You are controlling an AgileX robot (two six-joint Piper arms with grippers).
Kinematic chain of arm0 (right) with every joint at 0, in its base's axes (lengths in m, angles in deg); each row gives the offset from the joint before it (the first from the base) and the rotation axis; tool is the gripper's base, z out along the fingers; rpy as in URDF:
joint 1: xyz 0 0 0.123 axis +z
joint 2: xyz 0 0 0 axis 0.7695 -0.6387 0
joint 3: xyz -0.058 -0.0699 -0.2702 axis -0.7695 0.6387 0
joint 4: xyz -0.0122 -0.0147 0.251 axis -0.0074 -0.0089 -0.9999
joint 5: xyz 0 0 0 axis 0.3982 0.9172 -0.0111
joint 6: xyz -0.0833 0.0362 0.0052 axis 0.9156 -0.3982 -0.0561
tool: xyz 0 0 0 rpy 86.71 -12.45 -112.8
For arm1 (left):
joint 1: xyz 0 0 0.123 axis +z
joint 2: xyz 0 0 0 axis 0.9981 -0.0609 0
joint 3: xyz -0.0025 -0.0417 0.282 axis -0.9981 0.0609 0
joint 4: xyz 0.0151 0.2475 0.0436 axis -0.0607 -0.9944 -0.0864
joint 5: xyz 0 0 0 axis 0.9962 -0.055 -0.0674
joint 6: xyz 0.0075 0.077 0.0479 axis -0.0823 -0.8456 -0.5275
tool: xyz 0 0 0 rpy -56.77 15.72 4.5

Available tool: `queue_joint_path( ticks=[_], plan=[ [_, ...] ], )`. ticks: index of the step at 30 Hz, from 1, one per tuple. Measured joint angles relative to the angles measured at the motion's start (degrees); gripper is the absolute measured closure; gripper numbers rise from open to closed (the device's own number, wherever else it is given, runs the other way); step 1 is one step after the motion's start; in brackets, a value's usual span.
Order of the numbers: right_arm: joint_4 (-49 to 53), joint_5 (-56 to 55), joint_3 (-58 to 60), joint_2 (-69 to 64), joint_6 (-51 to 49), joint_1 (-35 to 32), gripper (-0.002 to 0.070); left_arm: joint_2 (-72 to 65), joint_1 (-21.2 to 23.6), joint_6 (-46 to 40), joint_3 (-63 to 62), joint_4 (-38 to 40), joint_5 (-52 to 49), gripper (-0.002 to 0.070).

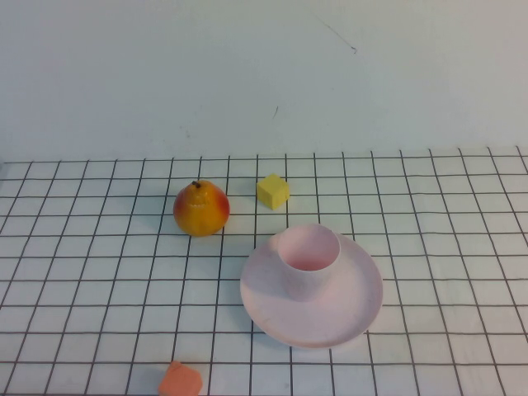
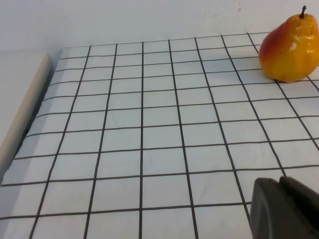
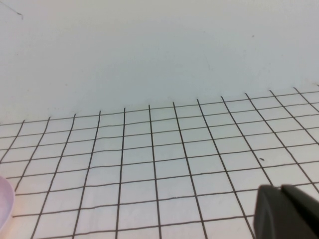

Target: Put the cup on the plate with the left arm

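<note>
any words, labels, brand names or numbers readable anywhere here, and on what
None: no text, label, brand or number shows in any view.
Small pale pink cup, standing on the round pale pink plate: plain.
Yellow-red pear, yellow cube, orange piece: unmarked.
Black-gridded white table cover: lines only.
Left end effector and right end effector, each at its wrist view's edge: no markings.

Only a dark corner of the left gripper [image 2: 284, 209] and right gripper [image 3: 286, 211] is shown; both are shut, holding nothing. At six o'clock an orange object [image 1: 181, 381] is cut off.
</note>
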Motion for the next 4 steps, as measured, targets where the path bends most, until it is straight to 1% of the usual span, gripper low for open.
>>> queue_joint_path(
  ticks=[4],
  plan=[
    [0.0,0.0,0.0,0.0,0.0,0.0,0.0678,0.0,0.0,0.0,0.0,0.0,0.0,0.0676]
  ],
)
